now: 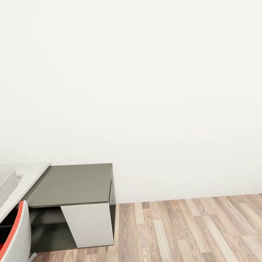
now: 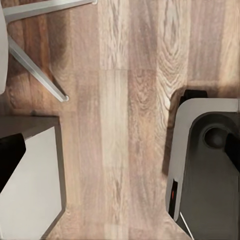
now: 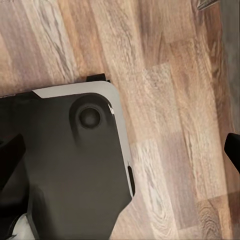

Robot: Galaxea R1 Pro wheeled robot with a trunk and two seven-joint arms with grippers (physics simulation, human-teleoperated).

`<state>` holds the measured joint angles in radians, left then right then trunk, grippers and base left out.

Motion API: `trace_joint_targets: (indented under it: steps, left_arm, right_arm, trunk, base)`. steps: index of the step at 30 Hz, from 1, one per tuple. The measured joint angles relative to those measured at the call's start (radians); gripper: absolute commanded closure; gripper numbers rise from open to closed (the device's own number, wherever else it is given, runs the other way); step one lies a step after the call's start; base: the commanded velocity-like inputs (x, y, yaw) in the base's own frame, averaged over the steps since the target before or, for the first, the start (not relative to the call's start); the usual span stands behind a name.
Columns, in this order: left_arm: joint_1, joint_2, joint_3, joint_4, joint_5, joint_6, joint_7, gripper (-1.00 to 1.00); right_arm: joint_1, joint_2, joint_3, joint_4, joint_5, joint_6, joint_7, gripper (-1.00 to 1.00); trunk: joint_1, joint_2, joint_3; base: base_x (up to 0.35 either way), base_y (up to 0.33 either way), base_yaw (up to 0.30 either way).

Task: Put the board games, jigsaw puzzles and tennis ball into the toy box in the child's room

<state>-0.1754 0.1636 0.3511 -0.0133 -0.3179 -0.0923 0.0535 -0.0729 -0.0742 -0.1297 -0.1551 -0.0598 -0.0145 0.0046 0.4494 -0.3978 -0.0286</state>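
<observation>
Head view: white wall (image 1: 145, 91), plank floor (image 1: 189, 229), dark grey shelf unit (image 1: 72, 183) joined to the table (image 1: 31, 174) with toy box (image 1: 6, 183) corner at frame's left; wrist views add the robot base (image 3: 75, 170) over floor, both grippers' fingertips apart, empty.

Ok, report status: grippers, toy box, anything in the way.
Both grippers open, empty, hanging over wood floor. Toy box corner at far left on the table. Dark shelf unit ahead, chair beside it.
</observation>
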Motion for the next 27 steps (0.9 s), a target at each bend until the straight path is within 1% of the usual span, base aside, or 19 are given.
trace_joint_targets:
  steps: [4, 7, 9, 11, 14, 18, 27]
  left_arm:
    - [0.000, -0.015, 0.004, -0.003, 0.000, -0.001, 0.000, -1.00]
    - [0.000, -0.027, 0.007, -0.003, 0.004, -0.002, 0.000, -1.00]
    - [0.000, -0.054, 0.007, -0.004, 0.002, -0.002, -0.001, -1.00]
    - [0.000, -0.073, 0.007, -0.003, 0.001, -0.002, -0.001, -1.00]
    - [0.000, -0.091, 0.007, -0.003, 0.002, -0.001, -0.001, -1.00]
    - [0.000, -0.102, 0.007, -0.004, 0.004, -0.001, -0.001, -1.00]
    - [0.000, -0.105, 0.006, -0.004, 0.001, -0.001, -0.001, -1.00]
  right_arm:
    - [0.000, -0.004, -0.002, 0.000, 0.000, -0.002, -0.004, -1.00]
    - [0.000, -0.002, -0.001, 0.000, 0.000, -0.003, -0.005, -1.00]
    - [0.000, 0.000, -0.001, 0.000, -0.001, -0.003, -0.006, -1.00]
    - [0.000, 0.001, -0.001, 0.000, -0.002, -0.003, -0.006, -1.00]
    - [0.000, 0.001, -0.001, 0.000, -0.003, -0.004, -0.006, -1.00]
    - [0.000, 0.000, -0.002, 0.000, -0.002, -0.004, -0.006, -1.00]
    - [0.000, 0.000, -0.001, 0.000, -0.001, -0.004, -0.006, -1.00]
  trunk:
    - [0.000, 0.000, -0.001]
    - [0.000, 0.000, -0.001]
    - [0.000, 0.000, -0.001]
    - [0.000, 0.000, -0.001]
    - [0.000, 0.000, -0.001]
    - [0.000, 0.000, -0.001]
    - [0.000, 0.000, -0.001]
  base:
    - [0.000, 0.000, 0.000]
    - [0.000, 0.000, 0.000]
    - [0.000, 0.000, 0.000]
    - [0.000, 0.000, 0.000]
    - [0.000, 0.000, 0.000]
    - [0.000, 0.000, 0.000]
    - [0.000, 0.000, 0.000]
